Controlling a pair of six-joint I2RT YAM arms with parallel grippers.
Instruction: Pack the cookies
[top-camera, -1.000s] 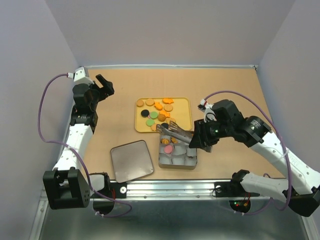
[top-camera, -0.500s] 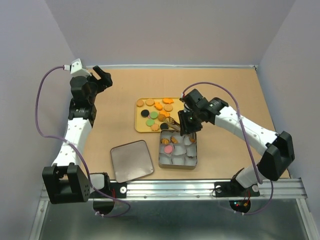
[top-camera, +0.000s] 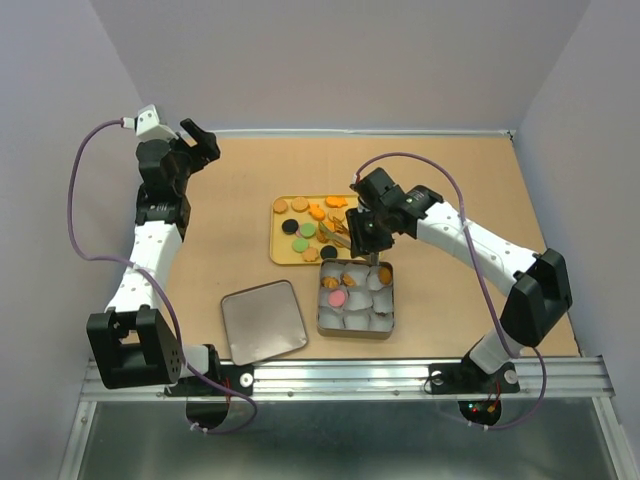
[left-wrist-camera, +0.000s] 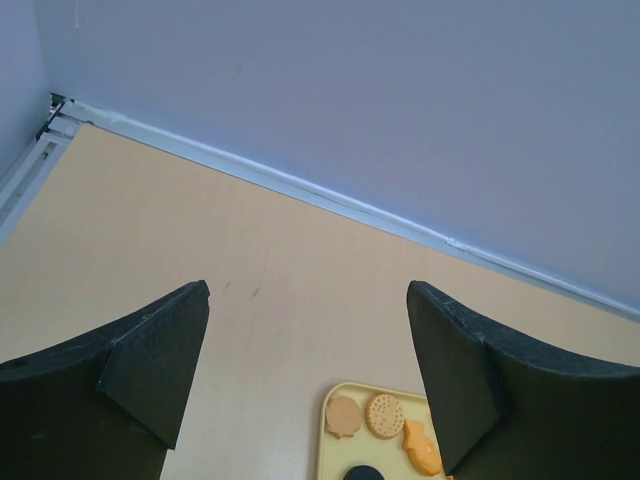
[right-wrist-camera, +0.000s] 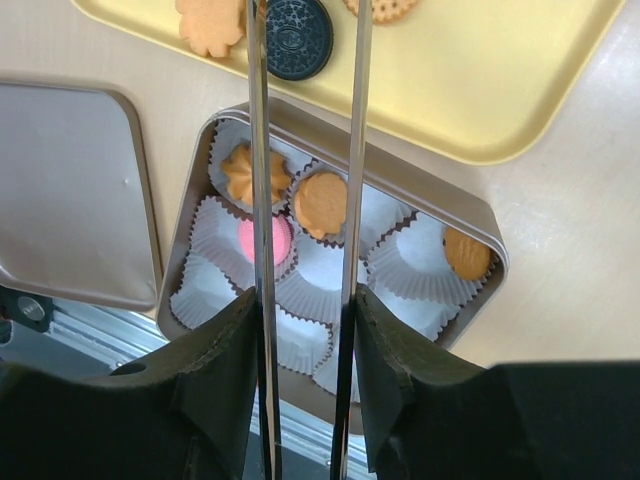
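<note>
Swung toward the tray (right-wrist-camera: 520, 90), tongs (right-wrist-camera: 353, 150) are clamped in the right gripper (right-wrist-camera: 305, 320), tips cut off; left gripper (left-wrist-camera: 305, 370) is spread wide.

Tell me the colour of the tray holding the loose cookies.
Pale yellow tray, clearest in the right wrist view.

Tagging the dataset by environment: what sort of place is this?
Probably a lab test cell, not a kitchen: plain walls box in the table, an aluminium rail runs along its near edge, and cookies sit staged on a yellow tray.
</note>
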